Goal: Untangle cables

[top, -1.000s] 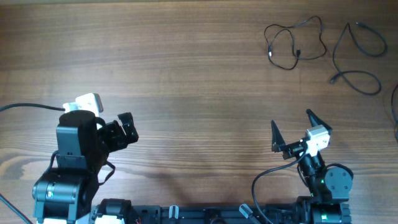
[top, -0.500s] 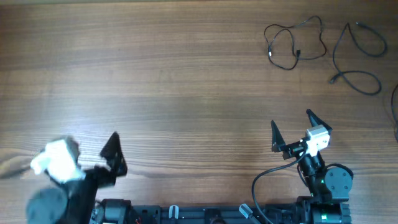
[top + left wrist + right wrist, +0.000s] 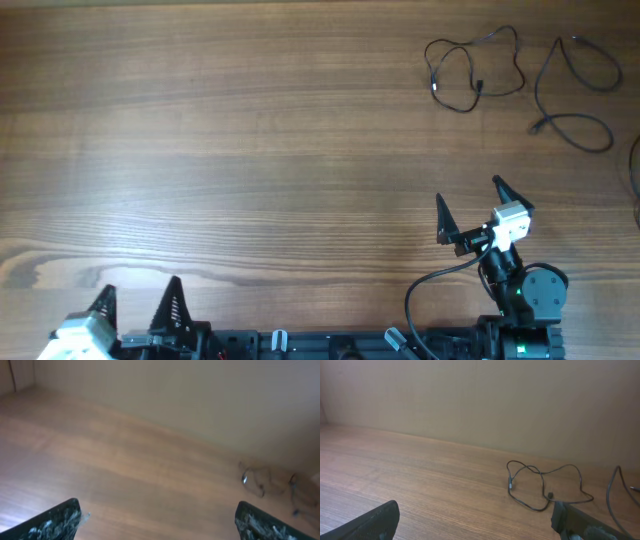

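Two thin black cables lie apart at the far right of the wooden table. One looped cable [image 3: 470, 68] is left of the other cable [image 3: 575, 95]. A third black cord [image 3: 634, 165] shows at the right edge. The looped cable also shows in the right wrist view [image 3: 540, 487] and, blurred, in the left wrist view [image 3: 257, 480]. My right gripper [image 3: 470, 205] is open and empty near the front edge, well short of the cables; its fingers frame the right wrist view [image 3: 475, 520]. My left gripper [image 3: 135, 303] is open and empty at the front left corner, as the left wrist view [image 3: 160, 520] shows.
The wooden table [image 3: 250, 130] spans the view. The arm bases and a black rail [image 3: 330, 345] run along the front edge. A plain wall [image 3: 470, 395] rises behind the table's far edge.
My left arm has pulled back from the left middle of the table to the front left corner, its gripper now pointing up the table. The right arm and the cables have not moved.
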